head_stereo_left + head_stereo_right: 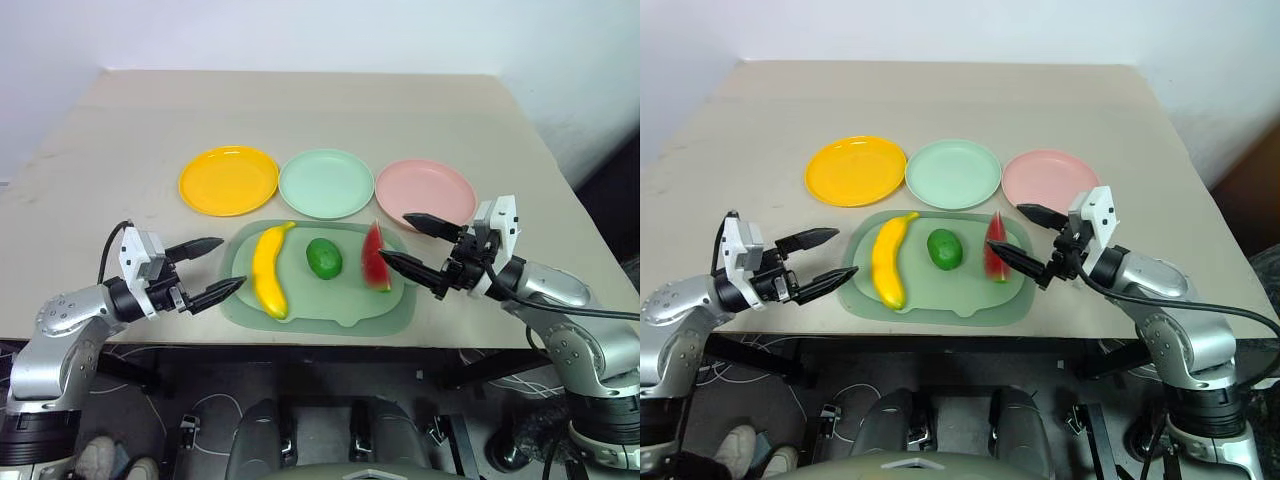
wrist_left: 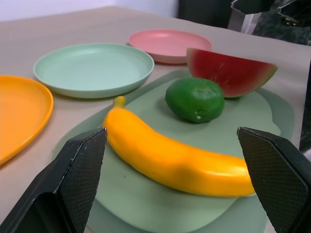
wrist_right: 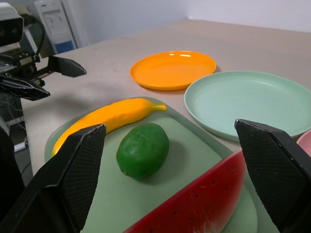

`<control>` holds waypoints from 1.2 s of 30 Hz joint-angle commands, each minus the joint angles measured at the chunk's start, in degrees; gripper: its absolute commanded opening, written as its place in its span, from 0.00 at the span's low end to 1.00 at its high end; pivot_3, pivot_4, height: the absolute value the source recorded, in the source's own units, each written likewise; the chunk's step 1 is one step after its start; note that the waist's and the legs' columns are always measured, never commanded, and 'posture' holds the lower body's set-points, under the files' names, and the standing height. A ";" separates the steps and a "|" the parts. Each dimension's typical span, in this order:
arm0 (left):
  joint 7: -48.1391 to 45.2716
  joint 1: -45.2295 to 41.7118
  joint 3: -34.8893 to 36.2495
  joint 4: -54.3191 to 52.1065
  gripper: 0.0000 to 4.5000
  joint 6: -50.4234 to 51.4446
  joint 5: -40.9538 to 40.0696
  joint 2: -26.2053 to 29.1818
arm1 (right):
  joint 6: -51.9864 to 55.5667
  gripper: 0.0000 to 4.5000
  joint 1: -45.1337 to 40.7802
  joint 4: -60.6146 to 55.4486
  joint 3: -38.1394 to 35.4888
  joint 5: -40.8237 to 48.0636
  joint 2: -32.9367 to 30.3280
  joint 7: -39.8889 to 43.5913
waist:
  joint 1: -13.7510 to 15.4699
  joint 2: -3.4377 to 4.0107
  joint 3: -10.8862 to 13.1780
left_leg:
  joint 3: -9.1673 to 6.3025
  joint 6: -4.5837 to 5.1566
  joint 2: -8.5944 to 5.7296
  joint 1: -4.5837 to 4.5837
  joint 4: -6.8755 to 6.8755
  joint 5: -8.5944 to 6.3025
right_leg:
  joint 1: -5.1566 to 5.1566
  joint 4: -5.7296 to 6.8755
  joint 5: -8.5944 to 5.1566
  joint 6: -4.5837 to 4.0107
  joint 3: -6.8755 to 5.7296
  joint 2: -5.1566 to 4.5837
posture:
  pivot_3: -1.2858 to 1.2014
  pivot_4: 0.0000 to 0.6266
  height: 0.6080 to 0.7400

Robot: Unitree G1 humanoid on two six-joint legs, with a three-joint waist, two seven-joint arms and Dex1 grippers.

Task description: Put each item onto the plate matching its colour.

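Observation:
A yellow banana [image 1: 268,271], a green lime [image 1: 323,258] and a red watermelon wedge [image 1: 374,257] lie side by side on a pale green tray [image 1: 400,305]. Behind the tray stand three round plates: yellow-orange [image 1: 228,180], mint green [image 1: 326,183] and pink [image 1: 425,193]. My left gripper [image 1: 217,270] hovers open just left of the tray, pointing at the banana [image 2: 170,158]. My right gripper [image 1: 412,246] is open at the tray's right edge, its near finger close beside the watermelon [image 3: 204,204]. Neither holds anything.
The tray sits near the table's front edge [image 1: 300,342]. Bare beige tabletop [image 1: 300,110] stretches behind the plates and to both sides. Cables and equipment lie on the floor below the front edge.

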 commanded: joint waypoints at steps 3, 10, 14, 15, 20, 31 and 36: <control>1.52 0.53 1.57 -3.95 1.00 1.00 -1.46 0.23 | 3.16 1.00 -2.59 -0.71 0.74 0.93 -1.39 -0.32 | 0.13 0.00 0.00 | -0.01 0.00 0.00 0.00 0.00 0.00 | 0.01 0.00 0.00 0.00 -0.01 0.00 | 0.52 0.24 0.66; 2.29 -0.25 0.69 -4.66 1.00 1.51 -1.50 -0.09 | 17.41 1.00 -6.03 -2.81 0.46 6.12 -3.05 -6.10 | 0.00 0.00 0.00 | -0.01 0.01 0.00 -0.01 0.00 -0.01 | -0.01 0.00 0.00 -0.01 0.00 -0.02 | 0.52 0.24 0.66; 2.20 -1.16 -0.28 -4.07 1.00 1.00 -0.84 -0.54 | 28.17 1.00 -10.31 -1.58 -0.33 10.71 -3.43 -10.89 | 0.03 0.00 0.00 | -0.01 0.01 0.00 -0.01 0.00 -0.01 | -0.01 -0.01 0.00 -0.01 0.00 -0.02 | 0.52 0.24 0.66; 2.25 -1.30 -0.60 -4.08 1.00 0.93 -0.64 -0.68 | 31.26 1.00 -11.66 -0.72 -0.76 12.18 -3.26 -12.14 | 0.01 0.00 0.00 | -0.01 0.02 0.00 -0.01 0.00 -0.01 | -0.01 -0.01 0.00 -0.02 0.00 -0.02 | 0.52 0.24 0.66; 2.69 -2.28 -2.34 -5.46 1.00 1.99 -0.78 -1.19 | 41.60 1.00 -16.01 2.32 -1.73 15.86 -3.29 -15.77 | 0.09 0.00 0.00 | -0.01 0.03 -0.01 -0.03 -0.01 -0.02 | -0.01 -0.01 0.00 -0.02 -0.01 -0.03 | 0.52 0.24 0.66; 1.36 -6.05 -4.85 -2.30 1.00 1.43 0.69 -1.82 | 52.74 1.00 -22.83 8.19 -2.04 11.16 6.50 -28.96 | 0.01 0.02 -0.02 | 0.06 0.03 -0.03 -0.07 -0.05 -0.01 | -0.07 -0.04 0.01 -0.01 0.00 -0.02 | 0.52 0.24 0.66; 1.40 -7.38 -5.69 -1.20 1.00 0.81 1.57 -2.66 | 54.44 1.00 -25.29 11.39 1.67 5.92 7.70 -31.69 | -0.11 0.03 -0.03 | 0.06 0.02 -0.02 -0.06 -0.05 -0.01 | -0.08 -0.01 0.01 -0.01 0.00 -0.02 | 0.52 0.24 0.66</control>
